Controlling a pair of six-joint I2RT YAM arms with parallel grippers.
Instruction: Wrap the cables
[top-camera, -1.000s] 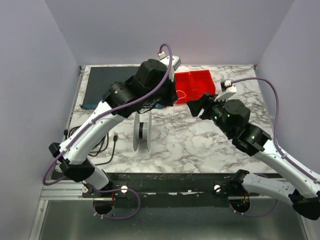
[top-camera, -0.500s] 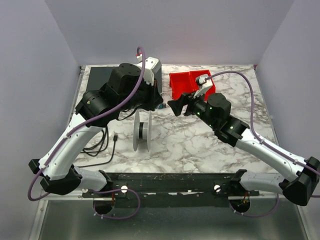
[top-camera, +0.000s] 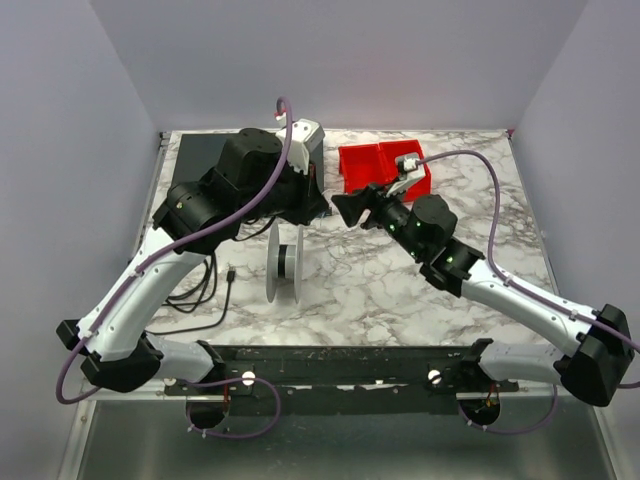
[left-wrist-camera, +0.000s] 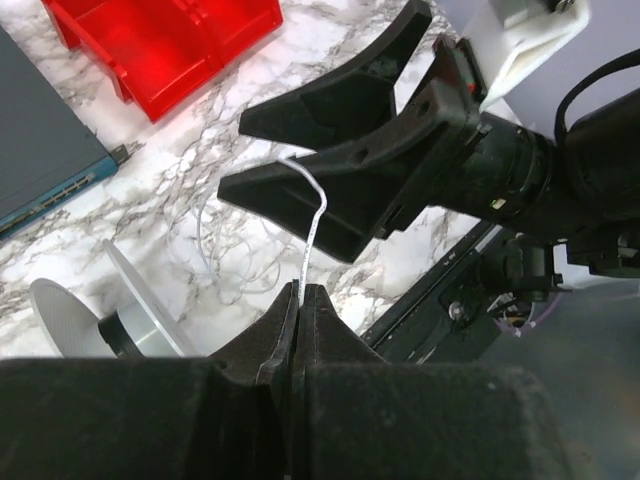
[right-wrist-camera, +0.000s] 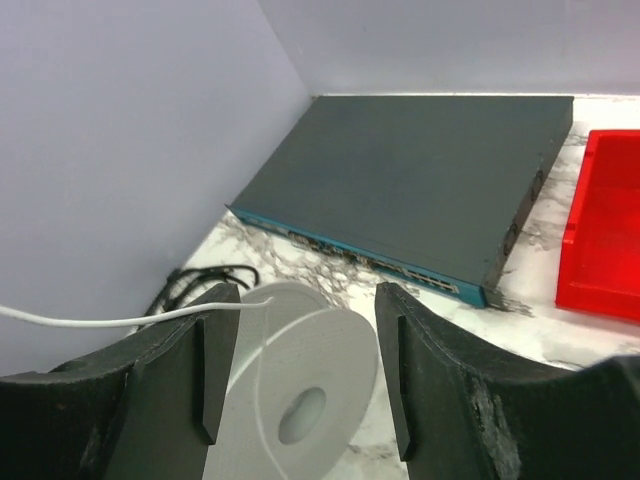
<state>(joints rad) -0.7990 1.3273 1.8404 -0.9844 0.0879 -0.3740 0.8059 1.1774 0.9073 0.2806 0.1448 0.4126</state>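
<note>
My left gripper (left-wrist-camera: 300, 296) is shut on a thin white cable (left-wrist-camera: 316, 225) that stands up from the fingertips. Its free end curls into the gap between the open fingers of my right gripper (left-wrist-camera: 330, 165). In the right wrist view the cable (right-wrist-camera: 120, 321) comes in from the left and ends just past the left finger (right-wrist-camera: 215, 350); my right gripper (right-wrist-camera: 305, 300) is open around it. A loose tangle of the same cable (left-wrist-camera: 225, 250) lies on the marble. In the top view the left gripper (top-camera: 318, 208) and the right gripper (top-camera: 347, 206) meet above the table.
A grey spool (top-camera: 285, 262) stands upright on the marble table (top-camera: 400, 290), below the grippers; it also shows in the right wrist view (right-wrist-camera: 300, 390). A red bin (top-camera: 385, 165) is at the back, a dark network switch (top-camera: 200, 160) at back left. Black cords (top-camera: 195, 290) lie at the left edge.
The left arm swung left and drew back from the red bin. The right arm reached left, bringing its open fingers up to the left gripper and the cable end.
</note>
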